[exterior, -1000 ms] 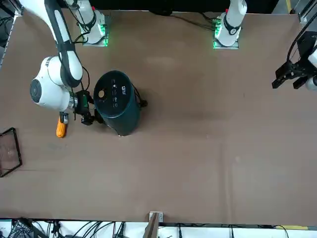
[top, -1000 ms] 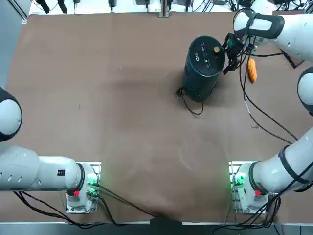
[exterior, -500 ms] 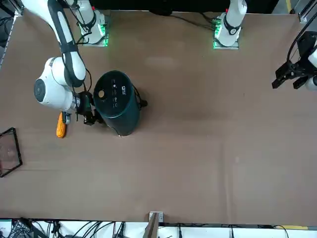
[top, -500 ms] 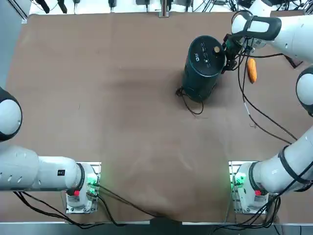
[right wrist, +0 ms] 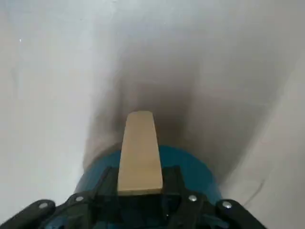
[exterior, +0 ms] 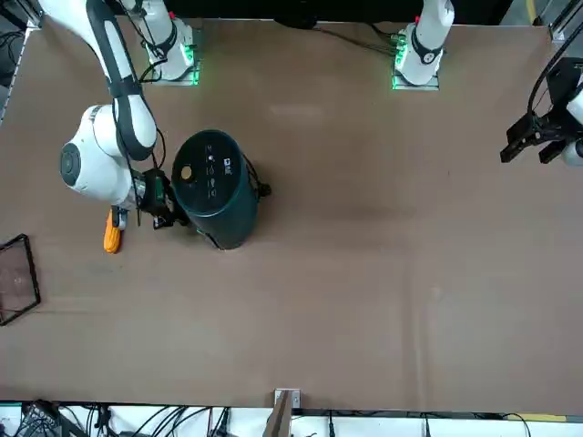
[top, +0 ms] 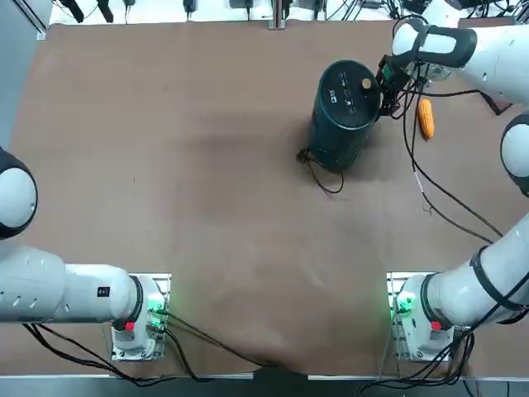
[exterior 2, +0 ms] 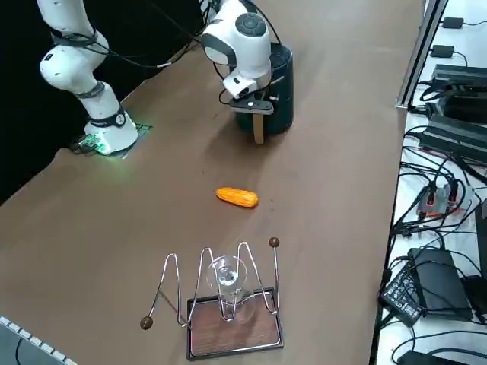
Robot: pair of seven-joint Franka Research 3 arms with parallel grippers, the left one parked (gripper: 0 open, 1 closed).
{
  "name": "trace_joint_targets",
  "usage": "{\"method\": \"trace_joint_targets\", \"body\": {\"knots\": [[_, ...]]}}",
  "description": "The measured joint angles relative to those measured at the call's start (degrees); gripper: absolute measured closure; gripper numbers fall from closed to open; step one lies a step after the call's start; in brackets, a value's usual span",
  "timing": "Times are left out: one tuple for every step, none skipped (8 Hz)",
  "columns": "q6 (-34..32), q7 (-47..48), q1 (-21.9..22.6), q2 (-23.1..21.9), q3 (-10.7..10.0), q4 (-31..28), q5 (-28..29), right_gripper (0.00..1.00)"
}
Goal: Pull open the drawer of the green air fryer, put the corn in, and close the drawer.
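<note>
Right side view: the right gripper has moved in by the fryer and narrowed until its fingers are closed on the handle, so a pull seems next, while the corn lies outside on the table.

R gripper at R side of fryer, corn farther R, then rack w/ glass, all on tbl
</note>
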Motion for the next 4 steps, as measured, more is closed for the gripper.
{"method": "trace_joint_targets", "body": {"knots": [[-0.14,-0.6,-0.54,-0.01,-0.26,-0.05,0.0,0.53],[-0.21,-1.83,-1.23,-0.01,-0.42,-0.05,0.0,0.53],[-0.26,-2.87,-2.03,-0.01,-0.47,-0.04,0.0,0.53],[-0.24,-3.97,-2.83,0.0,-0.51,-0.04,0.0,0.53]]}}
